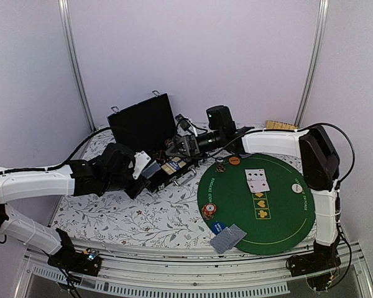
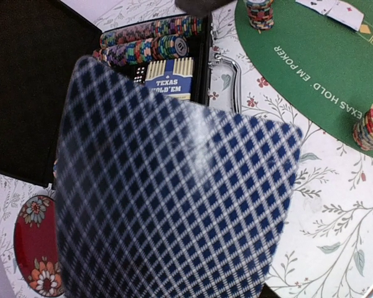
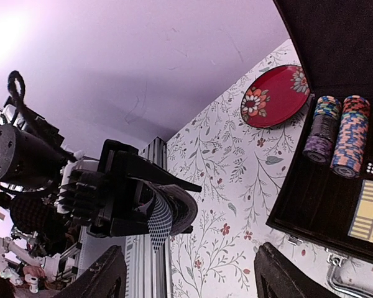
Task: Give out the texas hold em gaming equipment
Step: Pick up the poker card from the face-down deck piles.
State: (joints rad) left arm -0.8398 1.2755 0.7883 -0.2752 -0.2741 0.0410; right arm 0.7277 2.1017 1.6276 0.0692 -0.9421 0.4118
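Near case (image 1: 142, 124), L gripper (image 1: 148, 169) w/ cards (image 2: 174, 205)

blue-checked card (image 2: 174, 205), green mat (image 2: 317, 68), red dish (image 2: 31, 242)

The blue card box (image 2: 169, 79) reads "TEXAS HOLD'EM" and the green mat (image 2: 311, 37) reads "TEXAS HOLD EM POKER"

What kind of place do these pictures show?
Probably a robot test booth: plain white walls between metal posts, two robot arms bolted to the table edge, a green poker mat laid out.
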